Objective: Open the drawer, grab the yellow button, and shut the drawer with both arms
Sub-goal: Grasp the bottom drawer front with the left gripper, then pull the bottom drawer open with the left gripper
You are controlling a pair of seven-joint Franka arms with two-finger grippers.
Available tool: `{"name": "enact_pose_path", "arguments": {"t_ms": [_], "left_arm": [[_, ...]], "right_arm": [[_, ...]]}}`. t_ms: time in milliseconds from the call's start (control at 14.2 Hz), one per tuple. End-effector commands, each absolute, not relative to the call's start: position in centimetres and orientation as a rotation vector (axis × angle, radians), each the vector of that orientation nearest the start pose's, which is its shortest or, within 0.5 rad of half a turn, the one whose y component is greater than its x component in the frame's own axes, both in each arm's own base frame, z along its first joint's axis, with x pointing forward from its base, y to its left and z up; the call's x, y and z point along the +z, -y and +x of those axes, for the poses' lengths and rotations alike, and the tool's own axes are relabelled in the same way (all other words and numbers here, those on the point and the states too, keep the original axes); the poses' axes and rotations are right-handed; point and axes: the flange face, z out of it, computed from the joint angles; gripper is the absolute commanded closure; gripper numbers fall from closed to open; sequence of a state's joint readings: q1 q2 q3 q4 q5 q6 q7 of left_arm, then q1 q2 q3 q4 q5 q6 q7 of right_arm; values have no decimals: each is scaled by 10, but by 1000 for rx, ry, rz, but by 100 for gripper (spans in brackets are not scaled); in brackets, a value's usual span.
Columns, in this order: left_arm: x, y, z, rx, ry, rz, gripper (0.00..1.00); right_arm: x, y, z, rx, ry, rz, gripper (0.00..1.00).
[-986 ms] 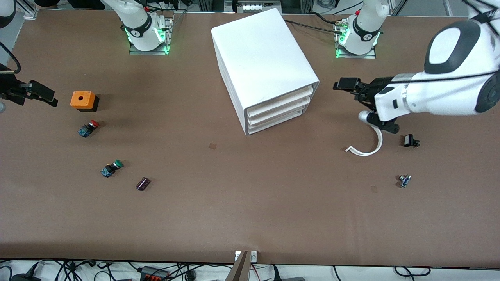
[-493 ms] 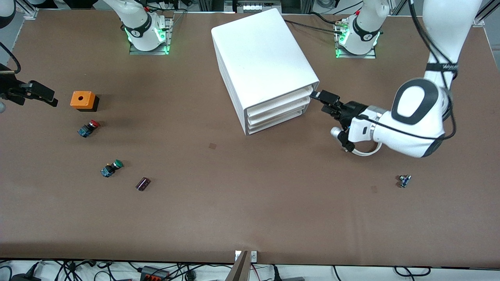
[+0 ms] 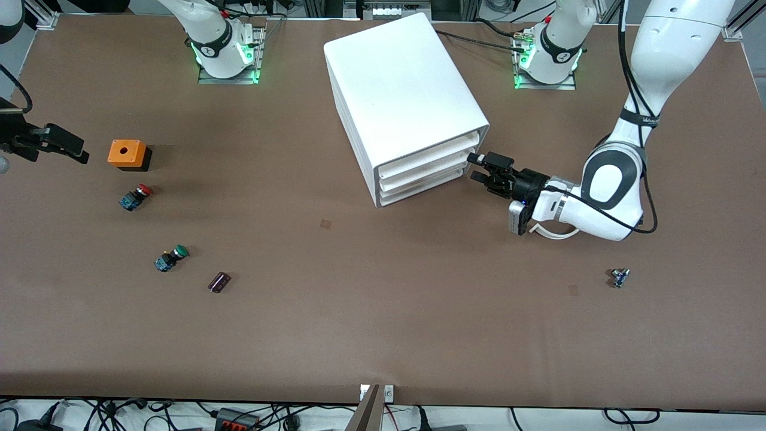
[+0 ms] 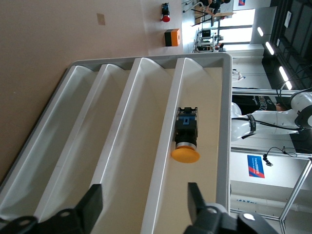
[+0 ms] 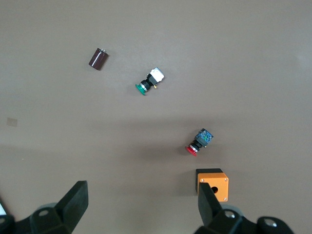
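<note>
Capacitor (image 3: 219,282): dark cylinder lying nearest the front camera, well away from the cabinet toward the right arm's end.
Small part (image 3: 620,277): blue-grey piece at about the same nearness, toward the left arm's end, well apart from the cabinet.
Green button (image 3: 170,258): lying on its side just beside the capacitor, slightly farther from the camera.
White hook (image 3: 553,232): curved strip on the table, partly under the left wrist.
Red button (image 3: 135,197): on its side, farther from the camera than the green one, toward the right arm's end.
Left gripper (image 3: 480,167): low at the cabinet's front corner toward the left arm's end, fingers (image 4: 90,207) spread apart with nothing between them, pointing into the drawer fronts.
Drawer (image 3: 428,158): top of three in the cabinet, shut, its lip in line with the two below.
Button (image 4: 186,138): orange cap, black and blue body, lying on its side in the top drawer, seen through the front in the left wrist view; hidden in the front view.
Orange box (image 3: 126,154): just beside the red button, farther from the camera.
Right gripper (image 3: 60,145): waiting over the table edge at the right arm's end, near the orange box, fingers (image 5: 73,199) wide apart and empty.
Cabinet (image 3: 400,94): white box mid-table, between the two arm bases.
</note>
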State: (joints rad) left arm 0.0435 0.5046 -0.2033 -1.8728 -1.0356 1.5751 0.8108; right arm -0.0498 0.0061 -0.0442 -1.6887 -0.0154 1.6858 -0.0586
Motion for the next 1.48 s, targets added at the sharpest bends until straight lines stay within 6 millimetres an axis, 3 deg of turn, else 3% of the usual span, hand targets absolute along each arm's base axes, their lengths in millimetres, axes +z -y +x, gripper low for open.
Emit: {"name": "enact_pose_path", "arguments": {"t_ms": [0,282,634,845,986,1197,1408], "left_arm": [[267,181,540,-333,457,1779,35],[254,206,522,-374,472,1734,39],[253,226,511,-406,504,1712,84],[254,226,516,-401,507,1723,97],[249,213,537,-382,512,1748,97],[232,178,585,-334,528,1814,97],[233,154,622,-261,545,1866,95]], "right_arm": [[575,55,556,1,-25,-3149,0],[575,55,556,1,-25,-3149,0],[574,55,556,3,-25,-3149,0],[574,55,556,8,-25,-3148,0],[574,55,556,10,-25,-3147,0],[573,53,557,6,-21,-3147,0],[570,48,561,7,-10,-3141,0]]}}
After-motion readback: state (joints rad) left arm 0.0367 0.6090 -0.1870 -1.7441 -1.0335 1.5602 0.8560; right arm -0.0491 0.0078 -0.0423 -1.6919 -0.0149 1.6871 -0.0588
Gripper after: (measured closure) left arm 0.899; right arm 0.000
